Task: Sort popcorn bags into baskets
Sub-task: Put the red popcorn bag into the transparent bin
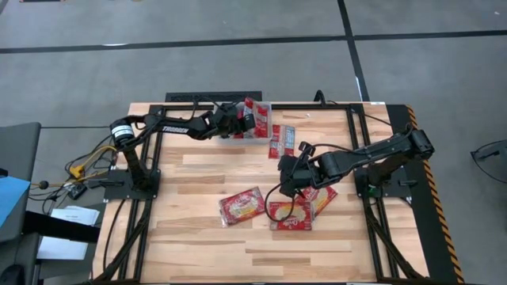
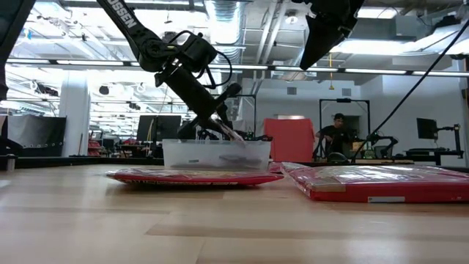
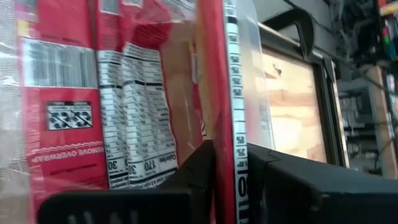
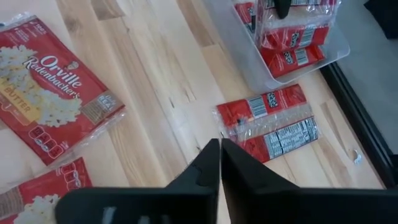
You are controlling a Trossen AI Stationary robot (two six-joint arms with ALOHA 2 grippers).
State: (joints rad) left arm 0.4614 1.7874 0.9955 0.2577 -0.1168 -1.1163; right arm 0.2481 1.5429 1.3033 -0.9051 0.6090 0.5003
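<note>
Red popcorn bag (image 3: 217, 93) pinched in left tool (image 3: 239, 180) over basket (image 1: 253, 141).

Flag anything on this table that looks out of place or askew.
One narrow popcorn bag lies flat on the wood just outside the clear tub, not inside with the others. In the tub, the left gripper pinches a bag standing on edge. The large bags lie scattered at angles, some overlapping.
</note>
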